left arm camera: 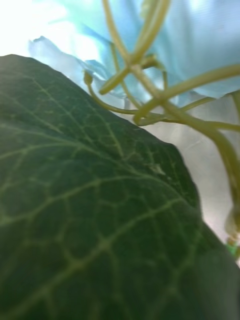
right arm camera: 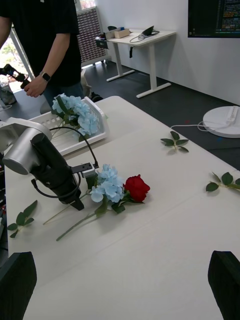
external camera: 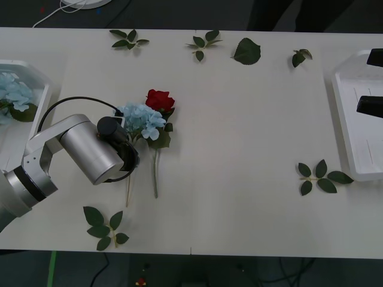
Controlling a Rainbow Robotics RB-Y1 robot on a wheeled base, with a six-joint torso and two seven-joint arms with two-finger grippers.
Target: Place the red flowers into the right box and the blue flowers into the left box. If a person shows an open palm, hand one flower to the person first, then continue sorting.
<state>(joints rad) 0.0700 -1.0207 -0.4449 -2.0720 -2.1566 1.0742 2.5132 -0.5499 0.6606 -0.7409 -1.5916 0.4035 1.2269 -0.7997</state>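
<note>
A blue flower lies left of the table's middle, with a red flower touching its far side; both stems run toward the front edge. My left gripper is down at the blue flower's stem, just below the head. Its wrist view is close up on a dark green leaf, pale stems and blue petals. The left box at the far left holds more blue flowers. My right gripper hangs open over the right box, with nothing between its black fingers.
Loose leaf sprigs lie along the far edge, with a single leaf beside them. More sprigs lie near the right box and at the front left. The table's middle is bare.
</note>
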